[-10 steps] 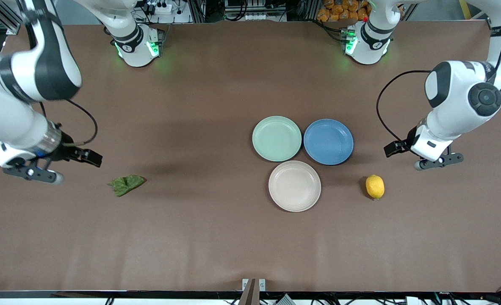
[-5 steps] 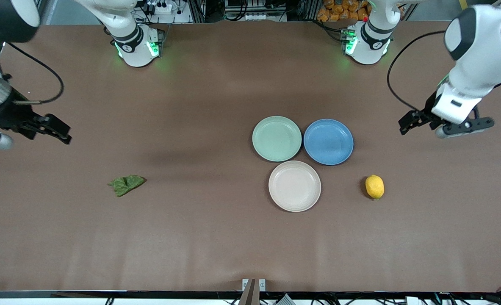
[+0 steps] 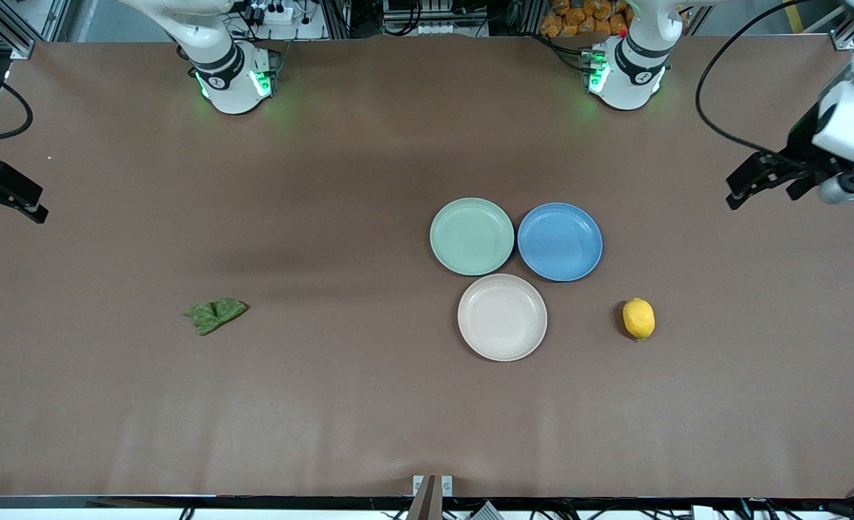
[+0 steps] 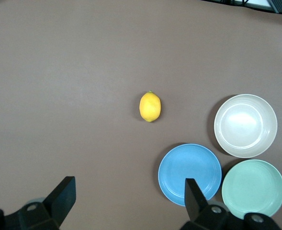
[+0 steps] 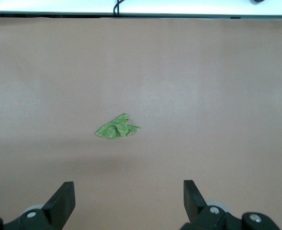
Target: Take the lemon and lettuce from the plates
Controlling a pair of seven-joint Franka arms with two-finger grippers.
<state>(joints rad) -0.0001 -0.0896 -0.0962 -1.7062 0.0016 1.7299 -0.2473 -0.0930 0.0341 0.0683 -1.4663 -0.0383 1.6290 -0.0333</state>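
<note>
Right gripper (image 3: 8, 193) cut off at table's edge.

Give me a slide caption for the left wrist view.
Open left gripper above the table, lemon lying on bare tabletop beside empty blue, beige-white and mint plates.

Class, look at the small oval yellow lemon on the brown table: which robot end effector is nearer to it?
Left. The left end effector hangs open toward the lemon's end of the table; the right end effector, open, is at the other end.

Lettuce (image 5: 116, 128) flat on table (image 5: 217, 86) (right hand (image 5: 126, 201) spread).
</note>
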